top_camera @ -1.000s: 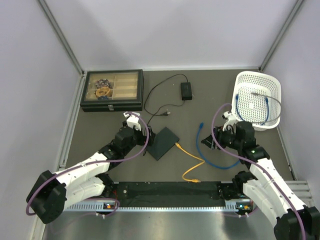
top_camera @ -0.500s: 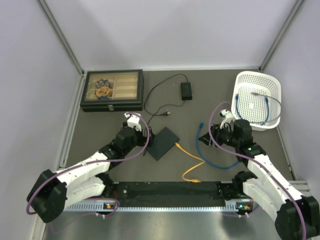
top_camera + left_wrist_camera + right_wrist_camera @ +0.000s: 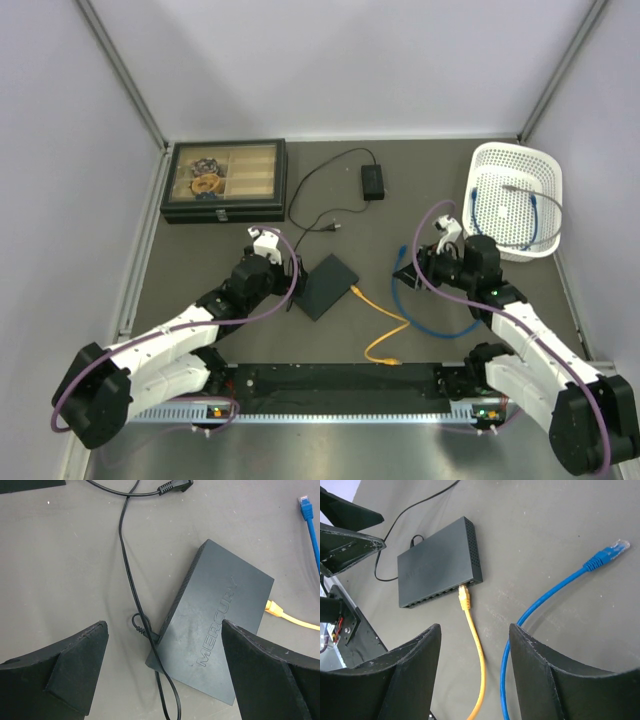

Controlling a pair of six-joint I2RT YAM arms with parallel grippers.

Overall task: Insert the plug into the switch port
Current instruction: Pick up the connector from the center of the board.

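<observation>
- Since the earlier frame the right arm (image 3: 505,305) has barely moved; the left arm (image 3: 190,325) has not moved.
- Right jaws: part open and empty, hovering over the blue cable (image 3: 545,600) and the yellow cable (image 3: 479,660).
- Left jaws: spread wide and empty, above the switch (image 3: 215,630), one on each side.
- The switch lies flat mid-tabletop, slightly toward the near edge. The switch port (image 3: 440,594) row is on its right-facing edge, with the yellow plug (image 3: 464,596) already at one port.
- The blue plug (image 3: 605,554) lies loose, apart from the switch, toward the basket (image 3: 515,146) in the far right corner.
- Handling, as a judgement: the plug looks light and hard, probably with a brittle latch tab, and its cable is limp. Pinch the plug body just behind the tip. The switch may slide, so brace it.
</observation>
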